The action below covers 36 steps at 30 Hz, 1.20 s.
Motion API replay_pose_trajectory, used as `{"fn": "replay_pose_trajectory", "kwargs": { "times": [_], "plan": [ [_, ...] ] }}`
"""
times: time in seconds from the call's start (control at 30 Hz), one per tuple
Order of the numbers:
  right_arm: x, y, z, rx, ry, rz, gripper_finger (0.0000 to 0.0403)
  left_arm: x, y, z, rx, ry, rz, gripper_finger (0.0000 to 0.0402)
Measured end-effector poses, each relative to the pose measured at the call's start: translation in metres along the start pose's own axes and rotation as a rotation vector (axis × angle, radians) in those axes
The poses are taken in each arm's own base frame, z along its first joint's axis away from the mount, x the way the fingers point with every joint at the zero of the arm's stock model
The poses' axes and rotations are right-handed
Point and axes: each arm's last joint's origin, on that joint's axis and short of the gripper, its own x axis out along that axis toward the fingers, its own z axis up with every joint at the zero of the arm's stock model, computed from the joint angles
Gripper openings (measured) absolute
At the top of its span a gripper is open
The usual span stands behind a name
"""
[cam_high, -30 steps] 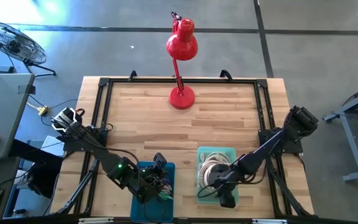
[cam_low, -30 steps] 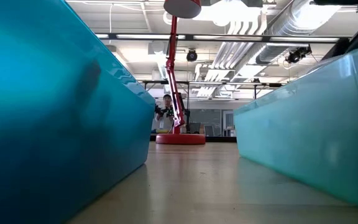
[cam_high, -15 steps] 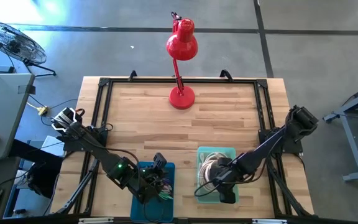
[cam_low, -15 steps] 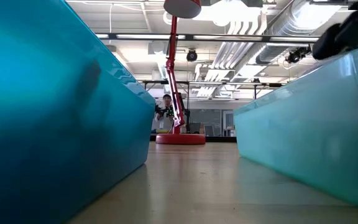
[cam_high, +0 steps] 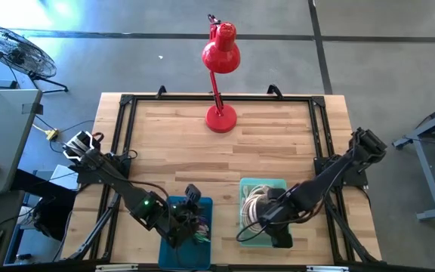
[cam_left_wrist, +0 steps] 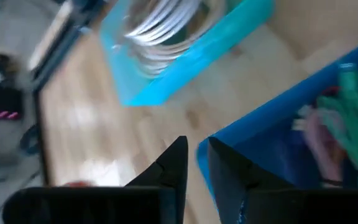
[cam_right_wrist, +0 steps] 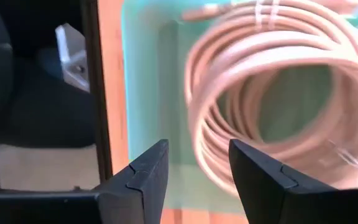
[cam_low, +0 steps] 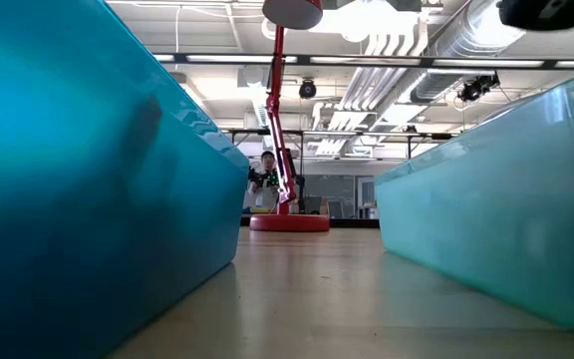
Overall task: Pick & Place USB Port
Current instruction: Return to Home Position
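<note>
Right claw [cam_right_wrist: 197,146]: fingers moderately apart, nothing between them. It hangs over the translucent green plastic bin [cam_high: 246,189], above the bin's near corner on the right arm's side, close to the wooden worktop's [cam_high: 278,143] front edge.

Coil of white USB cable [cam_high: 258,205]: lies inside the green bin and fills most of its floor. In the right wrist view the loops [cam_right_wrist: 272,93] sit near one wall, with a bare strip of floor between them.

Left claw [cam_left_wrist: 197,142]: fingers drawn close, only a thin slit between them, empty. It sits above the far rim of the blue plastic bin [cam_high: 174,205], which stands just beside the green bin on the left arm's side. A strip of bare wood separates the two bins.

Green charger cable [cam_left_wrist: 353,118]: in the blue bin, among other coloured cables.

Red desk lamp [cam_high: 219,119]: well apart from the green bin, at the worktop's far edge. Open wood lies between them.
</note>
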Motion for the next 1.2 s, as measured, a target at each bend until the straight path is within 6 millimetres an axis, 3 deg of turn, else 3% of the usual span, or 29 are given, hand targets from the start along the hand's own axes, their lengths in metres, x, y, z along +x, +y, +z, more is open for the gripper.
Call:
{"fn": "replay_pose_trajectory", "kwargs": {
  "times": [0.2, 0.53, 0.67, 0.8, 0.9, 1.03, 1.2],
  "plan": [
    [-0.027, 0.003, 0.006, -0.083, -0.018, -0.055, 0.0161, -0.002, 0.007, -0.002, -0.01, 0.038, 0.226, 0.0057],
    [-0.03, 0.008, 0.017, -0.271, -0.134, -0.029, 0.0154, -0.033, 0.034, 0.006, 0.065, 0.127, 0.32, 0.0056],
    [-0.03, -0.001, 0.02, -0.245, -0.126, -0.088, 0.0111, -0.054, 0.05, 0.008, 0.074, 0.168, 0.343, 0.0019],
    [-0.031, -0.011, 0.024, -0.188, -0.115, -0.126, 0.0026, -0.072, 0.064, 0.008, 0.093, 0.209, 0.352, 0.0006],
    [-0.035, -0.019, 0.024, -0.165, -0.092, -0.143, 0.0012, -0.085, 0.074, 0.006, 0.124, 0.245, 0.378, 0.0002],
    [-0.062, -0.042, 0.023, -0.131, -0.051, -0.187, 0.0003, -0.107, 0.094, 0.002, 0.132, 0.277, 0.483, 0.0001],
    [-0.12, -0.074, 0.017, -0.072, -0.152, -0.282, 0.0001, -0.142, 0.128, -0.014, 0.113, 0.242, 0.488, 0.0001]
  ]
}}
